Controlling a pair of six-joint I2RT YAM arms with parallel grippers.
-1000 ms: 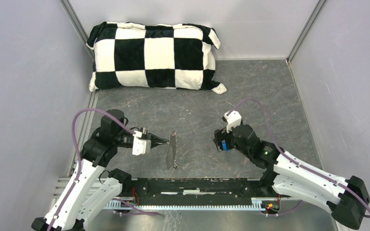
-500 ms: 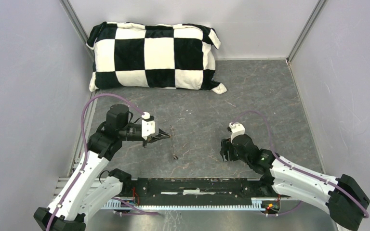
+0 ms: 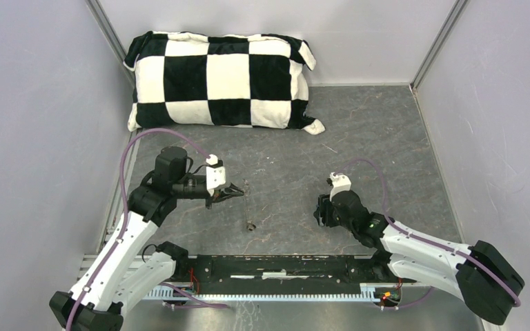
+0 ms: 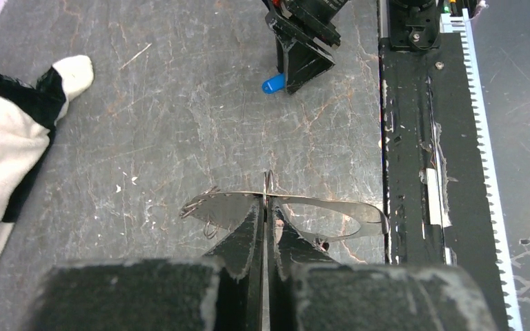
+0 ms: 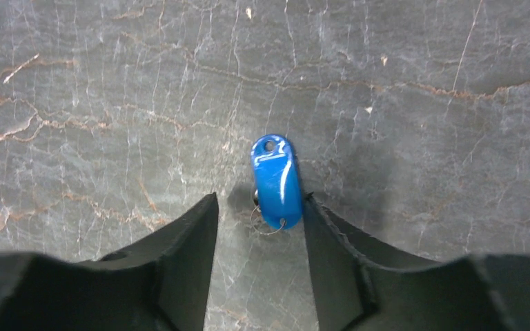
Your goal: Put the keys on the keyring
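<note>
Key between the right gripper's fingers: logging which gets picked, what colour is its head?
The key has a bright blue head, clearest in the right wrist view.

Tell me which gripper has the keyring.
The left gripper: it is pinched shut on the thin wire keyring. The right gripper instead stands open around the blue key.

The keyring is a large thin silvery wire loop. It stands on edge, pinched near its middle between the closed fingers of the left end effector. The blue key lies flat on the grey bench, well apart from the loop. Its holed end points away and a tiny wire ring sits at its near end. It lies between the parted fingers of the right end effector, close against the right finger.
</note>
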